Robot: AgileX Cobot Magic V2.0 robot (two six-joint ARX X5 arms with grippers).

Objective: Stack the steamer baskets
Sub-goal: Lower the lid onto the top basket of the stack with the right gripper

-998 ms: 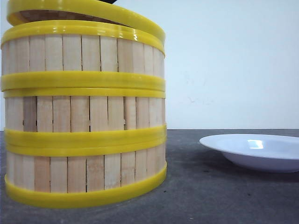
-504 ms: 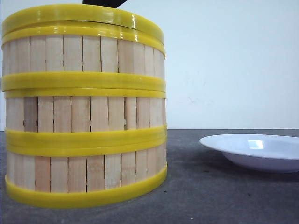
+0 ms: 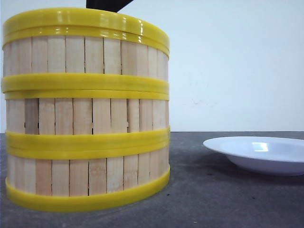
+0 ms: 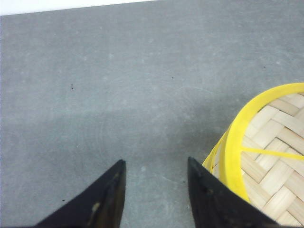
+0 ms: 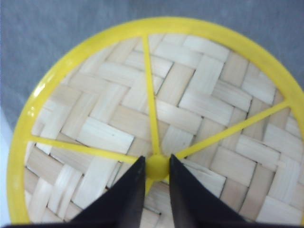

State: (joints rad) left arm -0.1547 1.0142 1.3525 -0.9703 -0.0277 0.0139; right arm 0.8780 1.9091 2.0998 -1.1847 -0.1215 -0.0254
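Three steamer baskets stand stacked at the left of the front view: bottom [image 3: 85, 175], middle [image 3: 85, 114] and top [image 3: 85, 54]. The woven lid [image 5: 190, 95] with its yellow rim [image 3: 85, 21] lies level on the top basket. My right gripper [image 5: 157, 164] is shut on the lid's yellow knob [image 5: 157, 167], and only a dark bit of that arm [image 3: 107, 4] shows above the stack. My left gripper [image 4: 156, 164] hangs open over the grey table, nothing between its fingers, just beside the lid's edge [image 4: 237, 152].
A white plate [image 3: 259, 154] rests on the dark grey table [image 3: 204, 199] to the right of the stack. A pale wall runs behind the table.
The lid was tilted above the top basket one second ago. It has come down and now sits flat on the stack.
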